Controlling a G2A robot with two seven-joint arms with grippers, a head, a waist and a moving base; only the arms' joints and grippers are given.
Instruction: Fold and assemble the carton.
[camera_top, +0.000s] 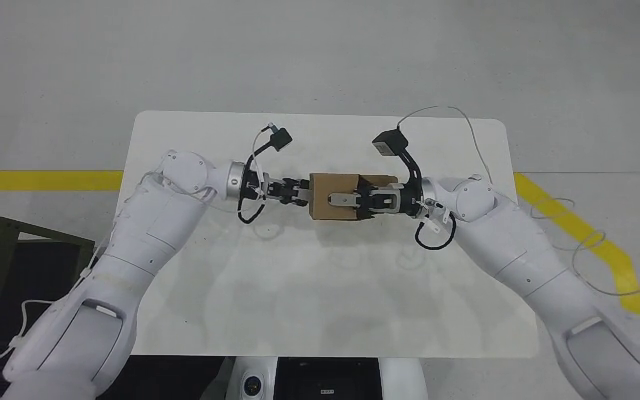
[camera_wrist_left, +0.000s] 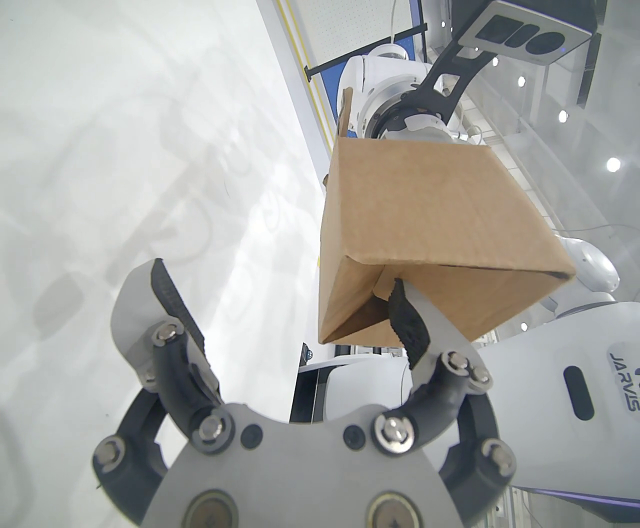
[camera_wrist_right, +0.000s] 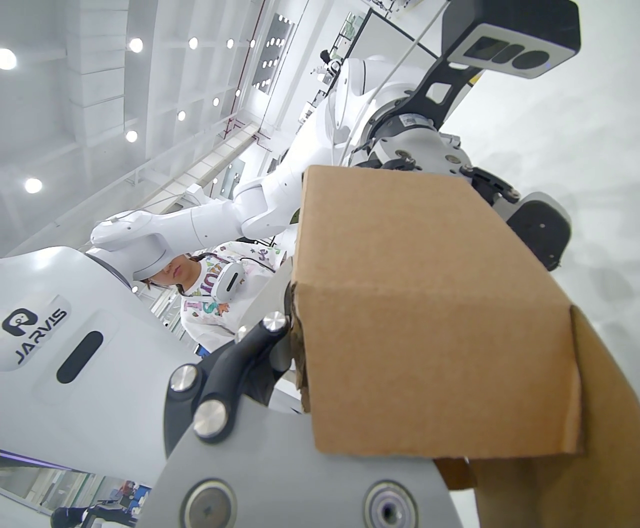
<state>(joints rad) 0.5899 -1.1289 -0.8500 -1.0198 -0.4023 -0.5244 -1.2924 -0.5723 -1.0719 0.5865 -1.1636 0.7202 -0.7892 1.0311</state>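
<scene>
A brown carton (camera_top: 335, 195) hangs above the middle of the white table, between my two grippers. My right gripper (camera_top: 352, 199) is shut on the carton's wall, one grey finger lying across its upper face. In the right wrist view the carton (camera_wrist_right: 425, 325) hides most of that gripper; one finger (camera_wrist_right: 272, 295) shows beside it. My left gripper (camera_wrist_left: 280, 305) stands open at the carton's other end. One of its fingertips (camera_wrist_left: 407, 325) is tucked under a folded end flap of the carton (camera_wrist_left: 435, 225), while the other finger (camera_wrist_left: 167, 300) is apart from it.
The white table (camera_top: 320, 290) has bare room all around the carton. Yellow floor lines (camera_top: 60, 180) run past both table ends, and a dark object (camera_top: 25, 255) lies on the floor at the left.
</scene>
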